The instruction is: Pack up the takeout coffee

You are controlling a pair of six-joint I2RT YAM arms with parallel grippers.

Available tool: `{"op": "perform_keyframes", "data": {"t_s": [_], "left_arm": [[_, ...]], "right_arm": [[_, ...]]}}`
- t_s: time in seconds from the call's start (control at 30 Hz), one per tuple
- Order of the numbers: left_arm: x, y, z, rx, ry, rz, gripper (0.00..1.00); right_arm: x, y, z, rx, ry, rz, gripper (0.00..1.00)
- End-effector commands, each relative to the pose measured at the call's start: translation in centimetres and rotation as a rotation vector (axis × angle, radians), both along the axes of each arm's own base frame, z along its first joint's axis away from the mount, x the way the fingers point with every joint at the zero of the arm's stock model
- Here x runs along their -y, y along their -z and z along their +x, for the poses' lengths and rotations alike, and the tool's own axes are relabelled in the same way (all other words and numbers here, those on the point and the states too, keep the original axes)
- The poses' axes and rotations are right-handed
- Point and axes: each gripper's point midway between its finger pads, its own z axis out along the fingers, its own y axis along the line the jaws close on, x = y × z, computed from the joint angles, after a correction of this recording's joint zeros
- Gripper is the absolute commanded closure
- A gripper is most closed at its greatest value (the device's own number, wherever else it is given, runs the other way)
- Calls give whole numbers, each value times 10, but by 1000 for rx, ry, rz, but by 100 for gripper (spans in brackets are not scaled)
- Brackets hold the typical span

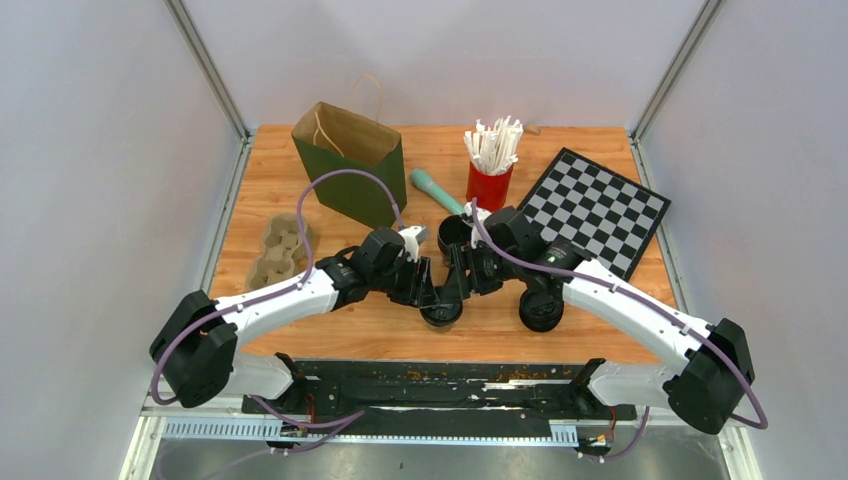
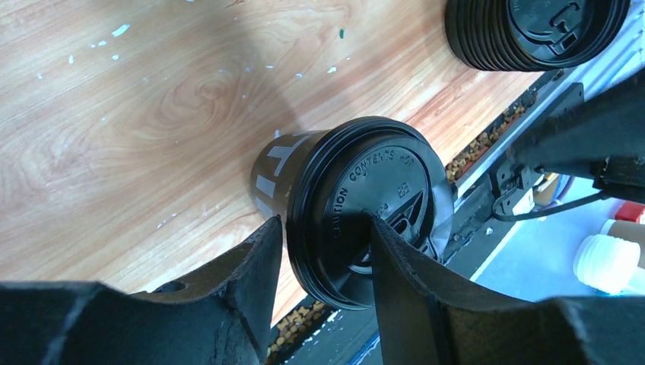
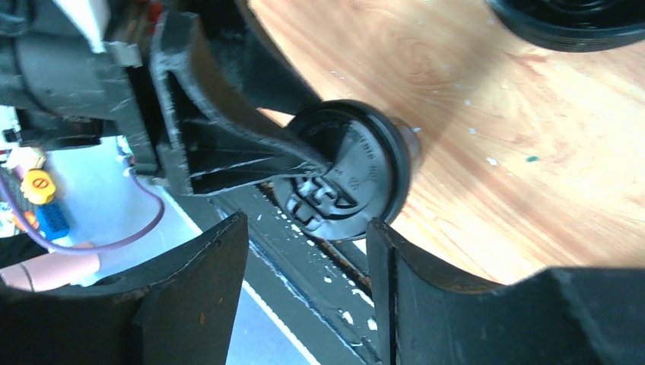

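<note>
**Top view.** The coffee cup (image 1: 441,314) stands upright on the counter (image 1: 300,205), near the front edge, and both arms meet over it. A stack of lids (image 1: 541,312) sits just to its right. The paper bag (image 1: 350,160) stands open at the back left, well apart, with the cup carrier (image 1: 280,250) lying in front of the bag, to its left.

**Left wrist view.** The left fingers (image 2: 251,270) straddle the rim of the lid (image 2: 357,190). One is against the outer edge and the other lies across the top. I cannot tell whether they are clamped on it or only resting. The lid is glossy black with raised caution lettering and a sip tab. The cup wall is black with white print. On the side that shows, the rim looks level.

**Right wrist view.** The right fingers (image 3: 205,285) are partly open, with the lid in view between their tips, and they hover close to the cup.

**Step in hand, by my reading: seating the lid.**
- Press evenly, straight down.
- Brace the cup so it does not skid toward the front edge.
- Confirm the rim has snapped all round before you lift for the bag.
</note>
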Motion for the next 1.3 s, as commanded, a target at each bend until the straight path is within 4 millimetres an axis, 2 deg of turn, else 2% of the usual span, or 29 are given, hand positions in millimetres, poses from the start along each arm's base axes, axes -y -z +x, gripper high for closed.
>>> {"op": "perform_keyframes", "data": {"t_s": [0.0, 0.1, 0.23, 0.43, 0.7, 1.0, 1.1, 1.27], "left_arm": [[-18, 34, -14, -37, 66, 115, 47], [-12, 28, -14, -26, 88, 84, 47], [-12, 29, -18, -29, 123, 88, 47], [-12, 30, -21, -41, 133, 83, 46], [-9, -1, -11, 26, 90, 34, 36], [-24, -35, -1, 41, -63, 54, 19], [-26, -40, -9, 0, -112, 10, 17], [-8, -48, -26, -97, -141, -211, 22]], "right_arm": [[15, 15, 8, 15, 19, -53, 41], [17, 25, 12, 6, 30, -79, 44], [19, 37, 18, -12, 45, -106, 46], [11, 50, 19, -39, 32, -89, 50], [18, 75, 9, -91, 45, -111, 55], [24, 84, 2, -115, 70, -114, 57], [24, 83, 2, -117, 78, -108, 57], [22, 81, 1, -120, 79, -98, 57]]}}
